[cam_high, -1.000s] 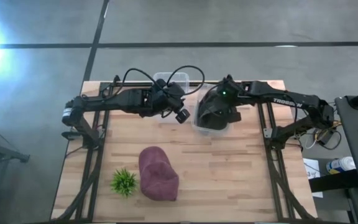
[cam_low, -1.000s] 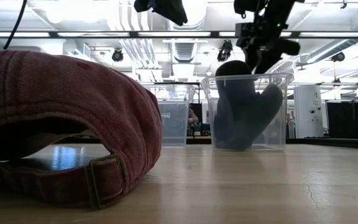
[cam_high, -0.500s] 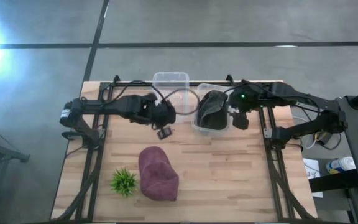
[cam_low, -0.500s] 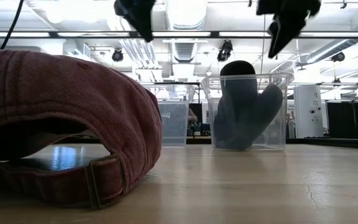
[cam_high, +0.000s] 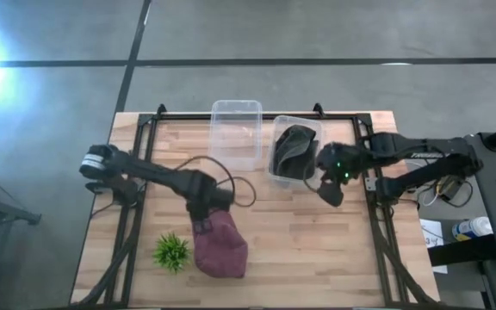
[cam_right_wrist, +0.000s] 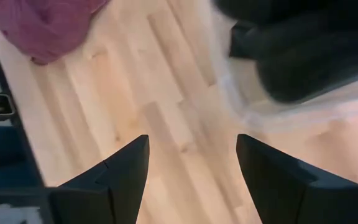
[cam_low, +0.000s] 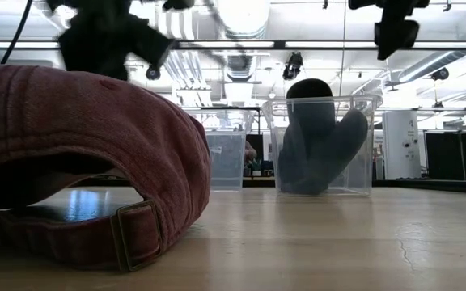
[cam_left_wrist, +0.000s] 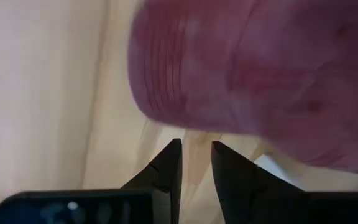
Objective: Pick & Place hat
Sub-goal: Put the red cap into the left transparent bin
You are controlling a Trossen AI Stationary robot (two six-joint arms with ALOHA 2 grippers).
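the maroon hat [cam_high: 220, 241] lies on the near side of the wooden table [cam_high: 317, 241], a small green plant [cam_high: 171, 251] just beside it on the left. the left gripper [cam_high: 207, 211] hangs over the hat's far edge, fingers [cam_left_wrist: 166, 168] slightly apart, grasping nothing. the right gripper [cam_high: 331, 191] is released wide, just right of a clear bin [cam_high: 276, 172] with a dark hat [cam_high: 294, 151]. an empty clear bin [cam_high: 236, 133] stands left of it.

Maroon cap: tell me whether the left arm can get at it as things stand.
Probably yes. The left tool hovers at the maroon cap's far edge, nothing lies between them, and its jaws stand slightly apart.
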